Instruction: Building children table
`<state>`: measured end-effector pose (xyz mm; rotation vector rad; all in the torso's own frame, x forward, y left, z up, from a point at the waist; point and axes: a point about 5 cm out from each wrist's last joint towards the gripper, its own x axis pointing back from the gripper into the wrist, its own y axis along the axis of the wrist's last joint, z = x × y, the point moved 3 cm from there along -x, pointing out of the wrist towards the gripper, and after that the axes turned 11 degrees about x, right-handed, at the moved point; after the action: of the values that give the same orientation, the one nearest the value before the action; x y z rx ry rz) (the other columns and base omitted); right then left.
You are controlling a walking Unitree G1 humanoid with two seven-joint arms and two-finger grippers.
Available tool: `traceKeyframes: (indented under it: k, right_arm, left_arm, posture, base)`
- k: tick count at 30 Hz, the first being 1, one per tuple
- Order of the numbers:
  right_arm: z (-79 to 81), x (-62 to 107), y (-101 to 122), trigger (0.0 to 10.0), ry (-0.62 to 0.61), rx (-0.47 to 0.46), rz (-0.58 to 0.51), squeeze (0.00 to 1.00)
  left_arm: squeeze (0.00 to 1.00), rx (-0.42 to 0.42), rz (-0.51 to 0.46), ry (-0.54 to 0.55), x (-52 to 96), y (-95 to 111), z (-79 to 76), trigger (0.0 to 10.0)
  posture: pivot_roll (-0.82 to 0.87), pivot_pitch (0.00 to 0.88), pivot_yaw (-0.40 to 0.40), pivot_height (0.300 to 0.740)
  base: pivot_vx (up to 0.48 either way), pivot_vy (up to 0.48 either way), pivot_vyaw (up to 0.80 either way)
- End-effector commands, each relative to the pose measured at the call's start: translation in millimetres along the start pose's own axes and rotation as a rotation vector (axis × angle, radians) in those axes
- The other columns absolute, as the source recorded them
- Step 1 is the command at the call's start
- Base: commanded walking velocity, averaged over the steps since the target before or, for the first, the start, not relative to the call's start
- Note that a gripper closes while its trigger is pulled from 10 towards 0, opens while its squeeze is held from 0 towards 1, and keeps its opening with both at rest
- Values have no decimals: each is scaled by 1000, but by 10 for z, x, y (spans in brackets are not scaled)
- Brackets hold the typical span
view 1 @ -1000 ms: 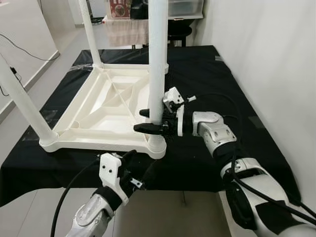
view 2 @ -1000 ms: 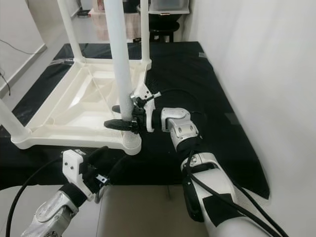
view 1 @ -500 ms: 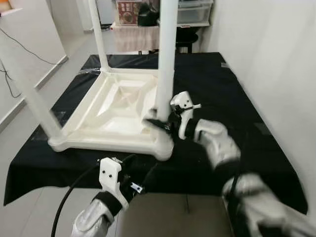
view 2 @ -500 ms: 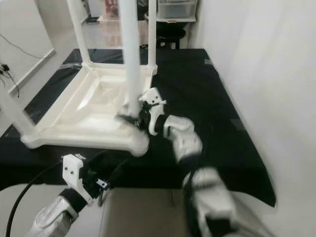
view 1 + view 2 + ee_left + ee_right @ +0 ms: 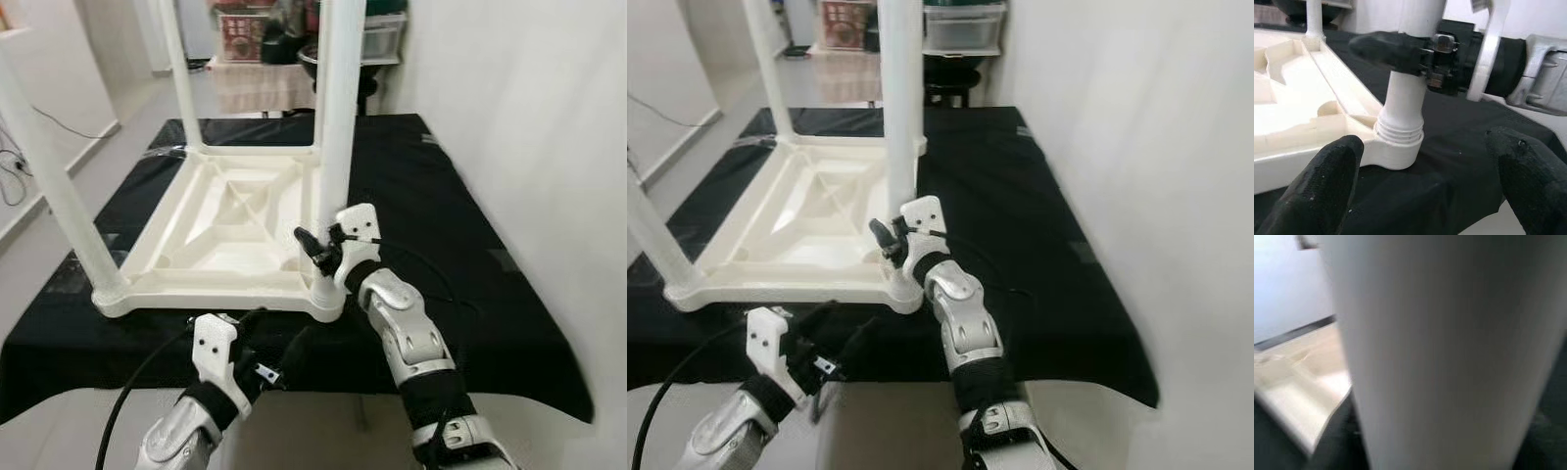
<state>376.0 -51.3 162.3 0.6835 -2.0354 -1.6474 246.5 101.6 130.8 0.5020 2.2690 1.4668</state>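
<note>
Upturned table top (image 5: 225,220) lies on black cloth (image 5: 460,245); right gripper (image 5: 315,247) clamped on near-corner leg (image 5: 338,117) just above its threaded socket; keep leg upright while twisting; left gripper (image 5: 1425,181) spread apart, at the cloth's edge.

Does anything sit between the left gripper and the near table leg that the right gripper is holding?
Nothing visible does. The left gripper sits open at the cloth's edge, facing the near leg, with only bare black cloth between. The right gripper clamps that leg above its threaded socket.
</note>
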Motion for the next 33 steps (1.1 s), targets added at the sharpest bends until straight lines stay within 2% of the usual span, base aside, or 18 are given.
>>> traceKeyframes:
  k: [1, 2, 3, 4, 5, 7, 8, 9, 16, 17, 22, 28, 29, 30, 31, 33]
  right_arm:
    - [128, -56, 205, 10000, 164, -38, -79, 1000]
    - [128, -56, 205, 10000, 164, -38, -79, 1000]
    - [138, -53, 256, 10000, 239, -29, -103, 325]
    - [141, -48, 285, 10000, 284, -20, -115, 325]
    - [161, -34, 311, 10000, 396, 28, -130, 0]
    - [201, 22, 319, 10000, 599, 84, -139, 0]
    - [201, 22, 319, 10000, 599, 84, -139, 0]
    - [183, 26, 309, 10000, 690, 84, -118, 0]
    - [138, -5, 275, 10000, 738, 59, -74, 0]
    - [122, -3, 259, 0, 746, 40, -66, 0]
    - [83, -5, 230, 0, 725, 23, -59, 0]
    - [-51, 49, 178, 0, 667, 31, -71, 0]
    - [-176, 123, 131, 0, 615, 53, -69, 0]
    - [-176, 123, 131, 0, 615, 53, -69, 0]
    - [-248, 159, 83, 0, 554, 73, -48, 0]
    - [-248, 159, 83, 0, 554, 73, -48, 0]
  left_arm:
    - [0, 3, 13, 9, 3, -27, 25, 10000]
    - [0, 3, 13, 9, 3, -27, 25, 10000]
    - [0, 3, 13, 9, -2, -28, 27, 10000]
    - [0, 3, 13, 9, -6, -29, 28, 10000]
    - [0, 3, 13, 8, -9, -30, 30, 10000]
    - [0, 3, 12, 8, -15, -33, 33, 10000]
    - [0, 3, 12, 8, -15, -33, 33, 10000]
    - [0, 2, 12, 9, -18, -36, 35, 10000]
    - [0, 0, 11, 12, -20, -39, 34, 10000]
    - [0, 1, 11, 12, -22, -40, 30, 10000]
    - [0, 2, 11, 11, -23, -42, 22, 10000]
    - [0, 5, 11, 9, -17, -40, 8, 10000]
    - [0, 7, 10, 8, -11, -35, -2, 10000]
    - [0, 7, 10, 8, -11, -35, -2, 10000]
    - [0, 6, 9, 7, 1, -30, -5, 10000]
    - [0, 6, 9, 7, 1, -30, -5, 10000]
  posture:
    - [-12, 57, 0, 740]
    - [-12, 57, 0, 740]
    - [-13, 55, -1, 740]
    - [-13, 55, -1, 740]
    - [-10, 49, -2, 740]
    - [-8, 46, -3, 740]
    - [-8, 46, -3, 740]
    - [-2, 43, -5, 740]
    - [3, 41, -8, 740]
    - [4, 43, -9, 740]
    - [4, 47, -7, 740]
    - [-1, 54, -4, 740]
    - [-2, 62, -4, 740]
    - [-2, 62, -4, 740]
    - [-10, 71, -12, 740]
    - [-10, 71, -12, 740]
  base:
    - [0, 0, 0]
    - [0, 0, 0]
    - [0, 0, 0]
    - [0, 0, 0]
    - [0, 0, 0]
    - [0, 0, 0]
    - [0, 0, 0]
    - [0, 0, 0]
    - [0, 0, 0]
    - [0, 0, 0]
    - [0, 0, 0]
    - [0, 0, 0]
    - [0, 0, 0]
    - [0, 0, 0]
    - [0, 0, 0]
    - [0, 0, 0]
